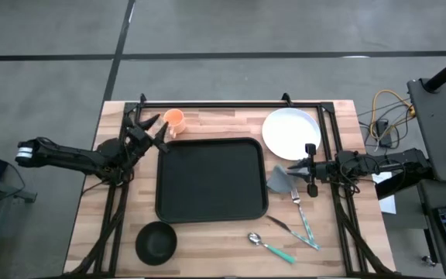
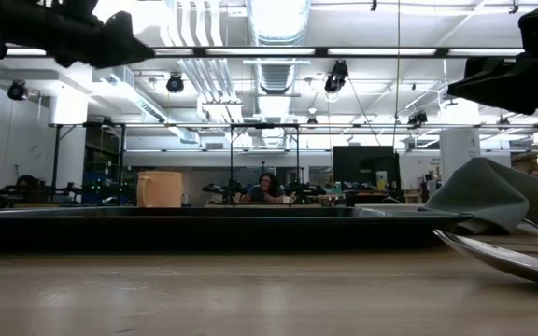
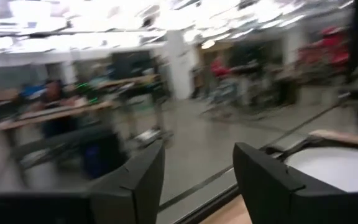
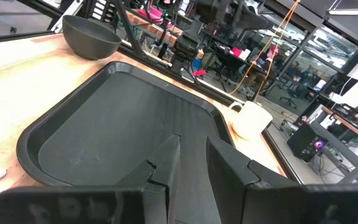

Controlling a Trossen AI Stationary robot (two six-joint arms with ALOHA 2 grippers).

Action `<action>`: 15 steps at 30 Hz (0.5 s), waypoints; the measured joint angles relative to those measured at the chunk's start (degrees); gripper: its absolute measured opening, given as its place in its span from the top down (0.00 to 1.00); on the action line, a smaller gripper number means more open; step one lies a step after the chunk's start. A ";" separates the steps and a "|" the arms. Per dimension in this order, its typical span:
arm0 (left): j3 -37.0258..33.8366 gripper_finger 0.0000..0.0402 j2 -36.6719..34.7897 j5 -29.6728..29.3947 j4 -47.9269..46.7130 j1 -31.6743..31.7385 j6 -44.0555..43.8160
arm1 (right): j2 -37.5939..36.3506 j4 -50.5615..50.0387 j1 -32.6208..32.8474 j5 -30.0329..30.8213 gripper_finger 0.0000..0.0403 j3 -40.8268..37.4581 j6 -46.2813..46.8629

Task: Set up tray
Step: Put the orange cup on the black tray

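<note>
The black tray (image 1: 211,180) lies flat in the middle of the table with nothing in it. An orange cup (image 1: 174,122) stands upright just past the tray's far left corner. My left gripper (image 1: 159,130) hovers open beside the cup, well above the table, with nothing between its fingers (image 3: 135,180). My right gripper (image 1: 291,167) hangs level over the grey napkin (image 1: 279,180) at the tray's right edge. Its fingers (image 4: 166,162) stand a narrow gap apart, nothing between them, pointing across the tray (image 4: 123,124).
A white plate (image 1: 291,132) sits at the far right. A fork (image 1: 302,209), a knife (image 1: 293,229) and a teal-handled spoon (image 1: 269,246) lie near the right front. A black bowl (image 1: 156,241) stands at the near left. A black frame (image 1: 231,104) runs along the far edge.
</note>
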 joint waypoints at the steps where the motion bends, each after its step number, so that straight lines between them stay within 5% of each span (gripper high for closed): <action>1: 0.14 0.56 0.00 -1.48 -1.04 0.00 -0.05 | 0.00 -0.02 0.00 0.00 0.83 0.00 0.00; 7: 4.43 0.56 0.00 -3.13 -9.61 0.00 -2.87 | 0.00 -0.02 0.02 0.00 0.83 0.00 -0.02; 15: 13.60 0.56 1.47 2.62 -43.14 5.77 -23.87 | 0.00 0.00 0.02 0.00 0.83 0.00 0.00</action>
